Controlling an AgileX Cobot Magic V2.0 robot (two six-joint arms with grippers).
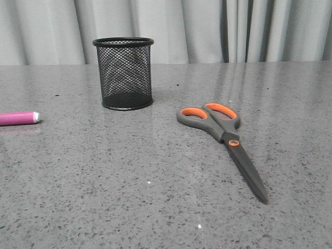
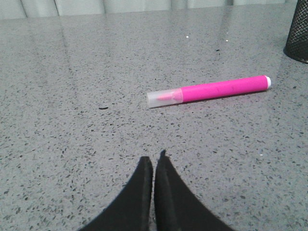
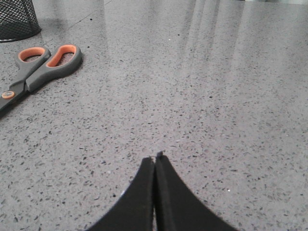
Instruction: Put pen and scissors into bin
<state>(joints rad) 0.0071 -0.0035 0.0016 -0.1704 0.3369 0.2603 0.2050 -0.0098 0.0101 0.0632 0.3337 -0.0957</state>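
The black wire-mesh bin [image 1: 123,72] stands upright at the back of the grey table, and looks empty. The scissors [image 1: 224,136] lie flat to its right, orange-lined handles toward the bin, blades pointing to the front right. The magenta pen [image 1: 18,118] lies at the left edge, only its end showing. In the left wrist view the whole pen [image 2: 211,90] lies flat beyond my left gripper [image 2: 153,161], which is shut and empty. My right gripper [image 3: 155,160] is shut and empty, with the scissors' handles [image 3: 44,62] off to one side. Neither gripper shows in the front view.
The speckled grey table [image 1: 104,197] runs to a pale curtain [image 1: 207,28] at the back. The bin's base shows at a corner of both the left wrist view [image 2: 298,36] and the right wrist view [image 3: 17,19].
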